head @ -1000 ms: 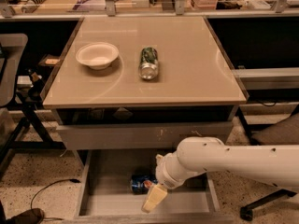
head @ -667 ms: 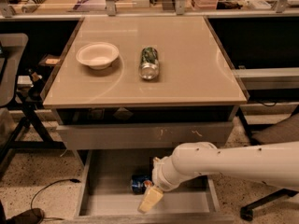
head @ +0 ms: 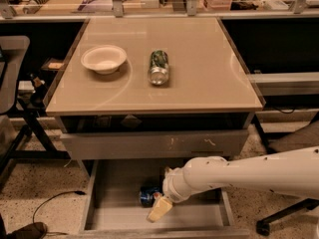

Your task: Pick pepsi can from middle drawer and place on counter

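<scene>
Pepsi can [head: 148, 196] is sitting lower centre in the drawer [head: 117, 218]; my gripper [head: 158, 210] alongside, width I cannot tell, is risking knocking it away.

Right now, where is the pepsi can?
In the camera view the pepsi can sits in the open middle drawer below the counter, near its middle; the claw hangs right beside it, toward the drawer's front.

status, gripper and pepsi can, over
Gripper low in the middle drawer, beside the pepsi can. Can on the drawer floor, not lifted. Counter holds a white bowl and a green can.
</scene>
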Controlling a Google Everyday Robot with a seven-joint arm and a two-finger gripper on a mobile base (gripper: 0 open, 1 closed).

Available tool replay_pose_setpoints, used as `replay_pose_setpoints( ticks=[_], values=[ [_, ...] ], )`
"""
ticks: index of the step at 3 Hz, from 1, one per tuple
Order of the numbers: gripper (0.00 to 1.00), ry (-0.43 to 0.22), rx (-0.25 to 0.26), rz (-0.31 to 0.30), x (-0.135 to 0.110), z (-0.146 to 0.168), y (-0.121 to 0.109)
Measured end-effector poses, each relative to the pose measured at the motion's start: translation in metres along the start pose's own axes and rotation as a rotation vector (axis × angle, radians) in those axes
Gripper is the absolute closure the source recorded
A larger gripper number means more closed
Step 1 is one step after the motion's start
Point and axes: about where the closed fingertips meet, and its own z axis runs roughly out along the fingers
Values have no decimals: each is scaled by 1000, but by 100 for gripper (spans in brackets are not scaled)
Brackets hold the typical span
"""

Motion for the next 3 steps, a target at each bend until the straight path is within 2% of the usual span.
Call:
replay_pose_setpoints(
  ticks=[3],
  values=[
    [0,-46,50,-19,2,44,-17]
  ],
)
